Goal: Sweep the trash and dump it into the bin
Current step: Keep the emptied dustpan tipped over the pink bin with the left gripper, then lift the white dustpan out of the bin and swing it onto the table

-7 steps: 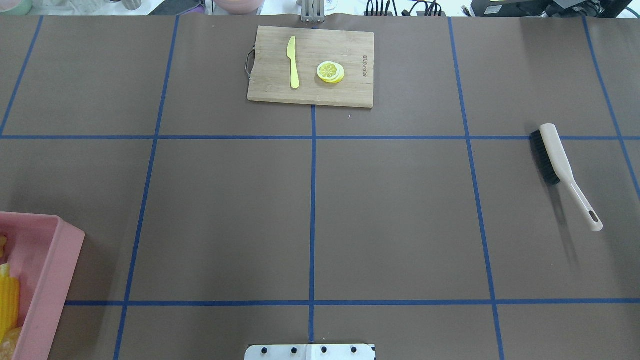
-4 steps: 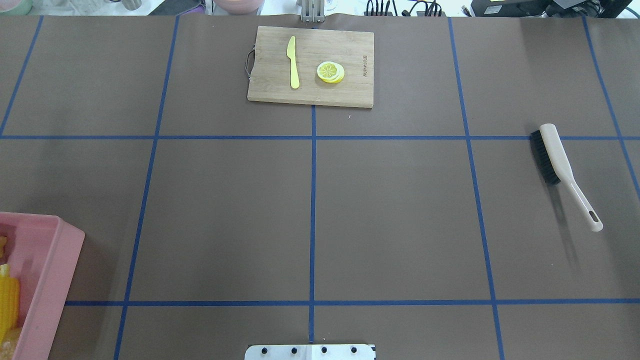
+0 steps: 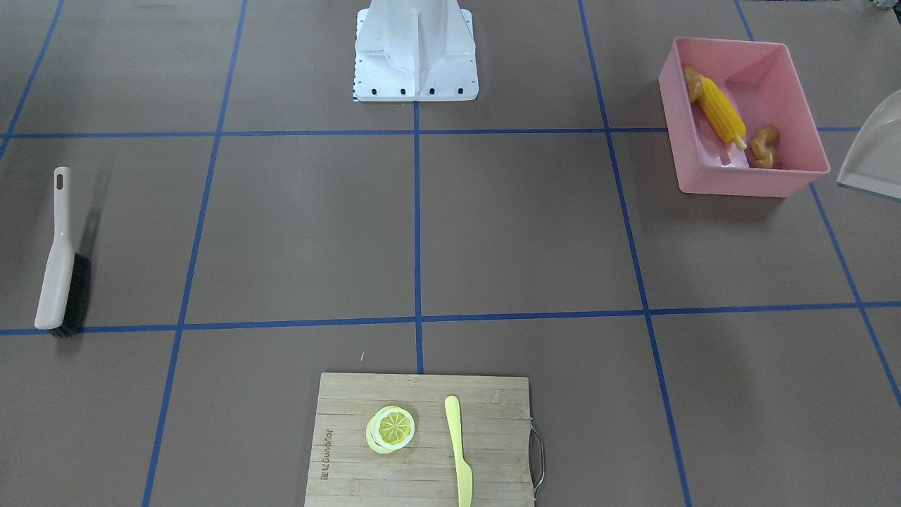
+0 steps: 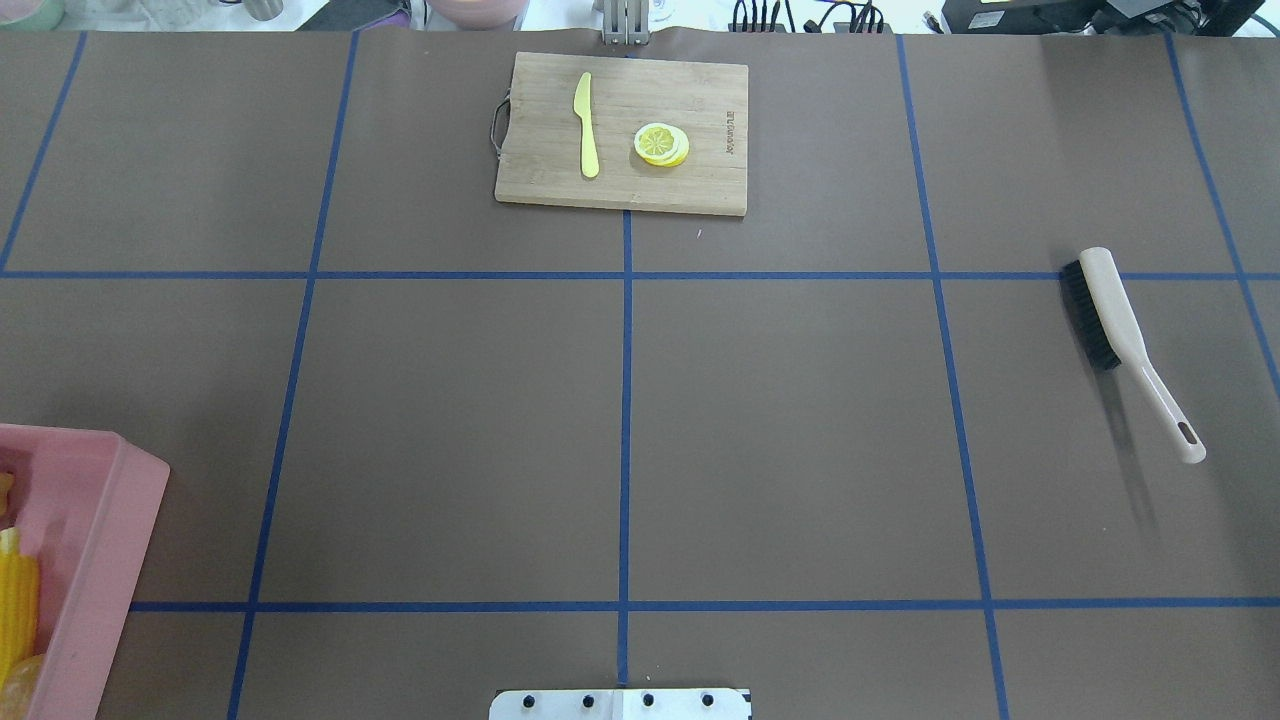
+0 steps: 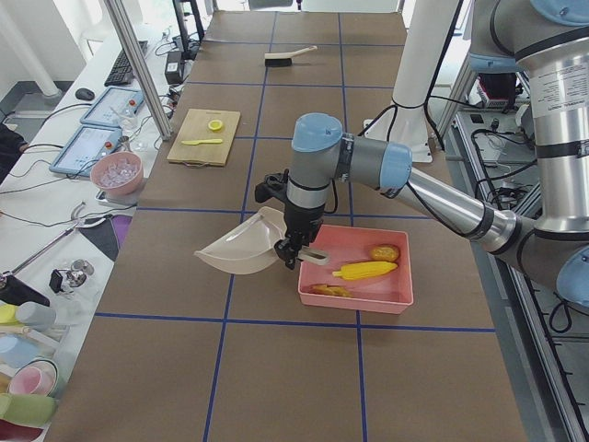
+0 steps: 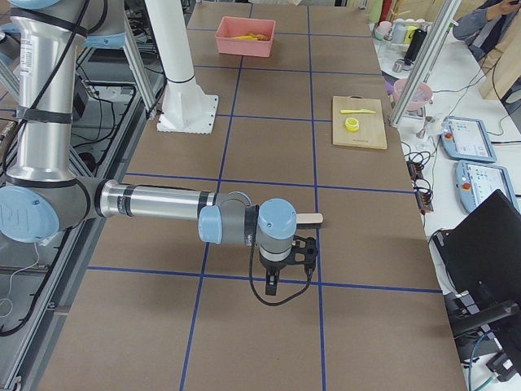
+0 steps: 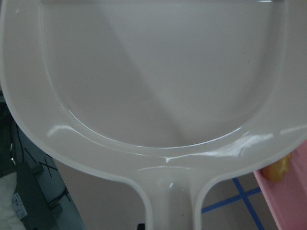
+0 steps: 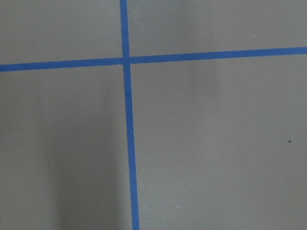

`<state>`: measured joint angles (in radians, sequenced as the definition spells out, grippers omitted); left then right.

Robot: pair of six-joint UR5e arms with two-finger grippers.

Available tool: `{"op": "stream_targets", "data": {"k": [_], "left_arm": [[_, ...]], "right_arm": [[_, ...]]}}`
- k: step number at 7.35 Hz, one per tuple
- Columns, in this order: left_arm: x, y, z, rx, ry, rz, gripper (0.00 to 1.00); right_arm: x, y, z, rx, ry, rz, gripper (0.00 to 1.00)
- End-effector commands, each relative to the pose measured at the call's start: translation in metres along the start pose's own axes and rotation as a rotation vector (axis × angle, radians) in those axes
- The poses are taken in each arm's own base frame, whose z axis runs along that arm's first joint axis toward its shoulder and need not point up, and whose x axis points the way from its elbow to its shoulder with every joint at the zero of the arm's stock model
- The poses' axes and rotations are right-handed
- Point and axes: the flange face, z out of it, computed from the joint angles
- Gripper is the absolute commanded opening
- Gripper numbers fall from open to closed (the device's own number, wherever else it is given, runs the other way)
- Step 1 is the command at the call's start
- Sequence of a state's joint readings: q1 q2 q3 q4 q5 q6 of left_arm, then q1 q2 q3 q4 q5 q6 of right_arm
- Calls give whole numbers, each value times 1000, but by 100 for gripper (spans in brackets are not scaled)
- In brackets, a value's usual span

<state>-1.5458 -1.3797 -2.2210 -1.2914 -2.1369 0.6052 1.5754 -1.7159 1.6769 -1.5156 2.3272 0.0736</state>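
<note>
The pink bin [image 3: 746,182] [image 4: 100,560] [image 5: 354,296] [image 6: 244,45] holds the trash: a yellow corn cob [image 3: 721,111] [image 5: 366,271], a knobbly ginger root [image 3: 764,148] [image 5: 327,290] and a brown-orange potato [image 3: 693,83] [image 5: 385,252]. My left gripper [image 5: 299,253] is at the handle of the beige dustpan [image 5: 244,247] [image 3: 876,148] [image 7: 158,81], which hangs tilted and empty beside the bin. The gripper is closed on the handle. Low over the table, my right gripper [image 6: 281,273] is close to the brush [image 6: 305,217] [image 4: 1120,330] [image 3: 60,260]; I cannot tell its state.
A wooden cutting board [image 4: 700,190] [image 3: 338,486] with a pale yellow knife [image 4: 586,125] and a lemon slice [image 4: 660,143] lies at the far middle edge. The white robot base [image 3: 415,49] stands at the near middle. Blue tape lines cross the brown table.
The shadow inside the bin has shifted slightly. The brush, board and bin have not moved.
</note>
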Motion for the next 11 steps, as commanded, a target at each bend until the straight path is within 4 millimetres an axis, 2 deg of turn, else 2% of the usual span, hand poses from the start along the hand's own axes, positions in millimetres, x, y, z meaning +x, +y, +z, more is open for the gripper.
{"op": "stream_targets", "data": {"k": [1, 2, 4, 5, 6, 7, 8, 9, 10, 11], "left_arm": [[28, -66, 6, 66, 37, 292, 0], [64, -115, 24, 105, 121, 441, 0], [110, -165, 42, 130, 178, 588, 0], [134, -202, 57, 168, 229, 663, 0], [143, -240, 68, 205, 255, 704, 0], [174, -266, 94, 218, 293, 779, 0], [195, -278, 116, 245, 316, 825, 0], [209, -289, 116, 275, 339, 770, 0], [231, -299, 125, 305, 361, 776, 0], [233, -308, 131, 322, 361, 783, 0]], "right_arm": [[1, 0, 1, -2, 0, 3, 100], [1, 0, 1, -2, 0, 2, 100], [1, 0, 1, -2, 0, 2, 100], [1, 0, 1, -2, 0, 3, 100], [1, 0, 1, -2, 0, 3, 100], [1, 1, 1, -3, 0, 4, 100], [1, 1, 1, -3, 0, 4, 100], [1, 1, 1, -3, 0, 4, 100], [2, 1, 2, -4, 0, 5, 100], [2, 1, 2, -4, 0, 5, 100]]}}
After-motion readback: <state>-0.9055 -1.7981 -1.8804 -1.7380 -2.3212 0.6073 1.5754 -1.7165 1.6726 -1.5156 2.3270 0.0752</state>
